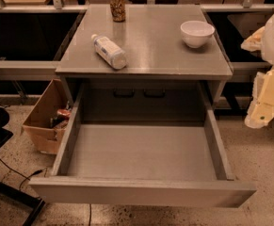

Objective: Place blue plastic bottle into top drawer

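Observation:
The blue plastic bottle (109, 51) lies on its side on the grey table top, left of middle, with its white cap pointing to the back left. The top drawer (141, 192) is pulled wide open below the table top and its flat bottom is bare. My gripper (264, 105) is at the right edge of the view, beside the table's right side. It hangs well above table-top height, well apart from the bottle, with nothing seen in it.
A brown patterned can (117, 6) stands at the back of the table top. A white bowl (197, 33) sits at the back right. An open cardboard box (47, 119) with items stands on the floor to the left. Black cables and a stand leg lie at the lower left.

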Controlling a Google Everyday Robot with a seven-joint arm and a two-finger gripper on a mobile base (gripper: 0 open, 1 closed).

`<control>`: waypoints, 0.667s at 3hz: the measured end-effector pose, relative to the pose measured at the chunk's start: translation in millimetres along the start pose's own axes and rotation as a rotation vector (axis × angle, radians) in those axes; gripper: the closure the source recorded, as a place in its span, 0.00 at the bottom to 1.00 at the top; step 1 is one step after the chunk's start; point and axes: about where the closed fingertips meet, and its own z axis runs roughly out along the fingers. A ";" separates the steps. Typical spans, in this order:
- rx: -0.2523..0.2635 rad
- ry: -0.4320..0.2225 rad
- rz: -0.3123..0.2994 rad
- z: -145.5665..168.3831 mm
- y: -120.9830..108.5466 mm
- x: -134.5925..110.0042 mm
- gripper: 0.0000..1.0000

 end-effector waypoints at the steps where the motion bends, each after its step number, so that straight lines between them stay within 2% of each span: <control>1: 0.000 0.000 0.000 0.0 -0.1 -0.1 0.00; 2: 0.005 0.006 0.006 6.2 -21.2 -23.3 0.00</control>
